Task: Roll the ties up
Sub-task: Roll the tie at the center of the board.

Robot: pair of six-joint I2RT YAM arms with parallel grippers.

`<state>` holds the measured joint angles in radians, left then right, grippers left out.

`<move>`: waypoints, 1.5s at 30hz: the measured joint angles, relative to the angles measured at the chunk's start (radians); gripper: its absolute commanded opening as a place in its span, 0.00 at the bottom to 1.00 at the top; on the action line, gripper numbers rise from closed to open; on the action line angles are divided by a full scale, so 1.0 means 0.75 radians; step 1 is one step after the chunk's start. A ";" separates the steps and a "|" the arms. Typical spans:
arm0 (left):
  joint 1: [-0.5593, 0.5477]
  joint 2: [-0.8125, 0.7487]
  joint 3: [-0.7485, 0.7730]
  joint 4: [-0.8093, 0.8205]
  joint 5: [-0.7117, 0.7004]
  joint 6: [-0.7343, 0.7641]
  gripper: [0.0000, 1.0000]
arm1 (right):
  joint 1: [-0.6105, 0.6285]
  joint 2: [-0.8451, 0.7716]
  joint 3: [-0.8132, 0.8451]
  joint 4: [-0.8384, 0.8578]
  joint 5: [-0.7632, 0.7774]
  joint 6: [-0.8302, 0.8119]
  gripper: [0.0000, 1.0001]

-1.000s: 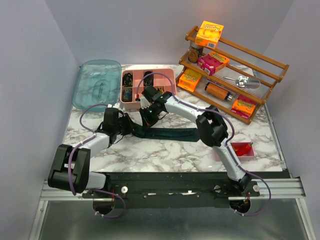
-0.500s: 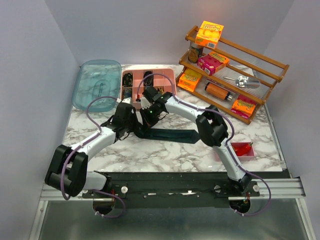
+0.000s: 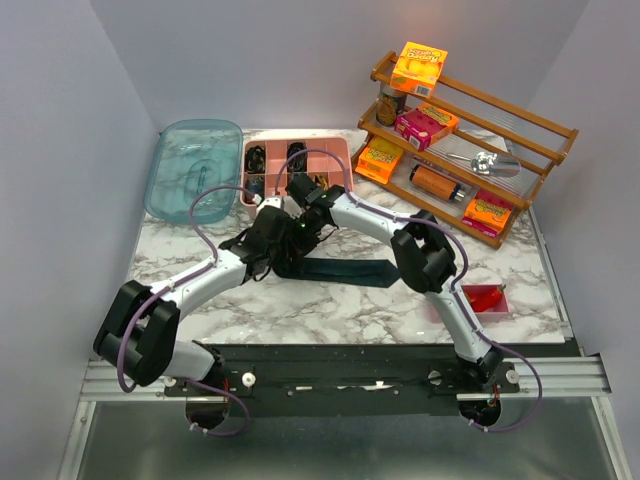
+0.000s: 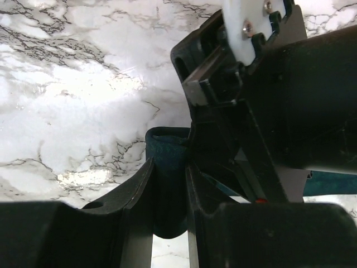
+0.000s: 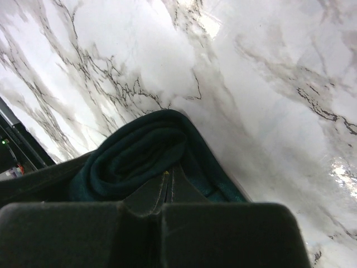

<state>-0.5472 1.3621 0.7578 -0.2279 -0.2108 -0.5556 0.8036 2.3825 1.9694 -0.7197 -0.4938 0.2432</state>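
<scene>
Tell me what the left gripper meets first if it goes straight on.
The tie, already pinched by the left gripper; just beyond, probably the right gripper, though depth is unclear.

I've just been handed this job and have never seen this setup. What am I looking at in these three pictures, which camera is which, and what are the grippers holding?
Two robot arms are bolted at the near edge of a marble table. The wide picture comes from a fixed camera above and behind them. The other two come from a camera on each wrist, looking along its own fingers. A dark teal tie lies flat on the table, with one end partly rolled. The left gripper pinches that cloth between its fingers, and the right gripper appears closed on the rolled end. Behind them stand a pink divided tray, a clear teal lid and a wooden rack of boxes.
</scene>
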 measured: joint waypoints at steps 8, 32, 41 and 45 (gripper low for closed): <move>-0.054 0.029 0.051 -0.072 -0.123 0.019 0.17 | 0.001 -0.010 -0.001 -0.007 0.019 0.001 0.01; -0.291 0.348 0.312 -0.305 -0.477 0.073 0.24 | -0.152 -0.257 -0.273 -0.006 0.108 0.000 0.01; -0.323 0.370 0.329 -0.306 -0.467 0.047 0.42 | -0.152 -0.257 -0.283 0.007 0.109 0.001 0.01; -0.323 0.369 0.328 -0.296 -0.433 0.022 0.43 | -0.158 -0.257 -0.299 0.012 0.109 0.002 0.02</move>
<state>-0.7898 1.6390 1.0035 -0.4500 -0.5354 -0.5392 0.6849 2.1895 1.7451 -0.7105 -0.4118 0.2443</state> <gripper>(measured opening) 0.426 0.014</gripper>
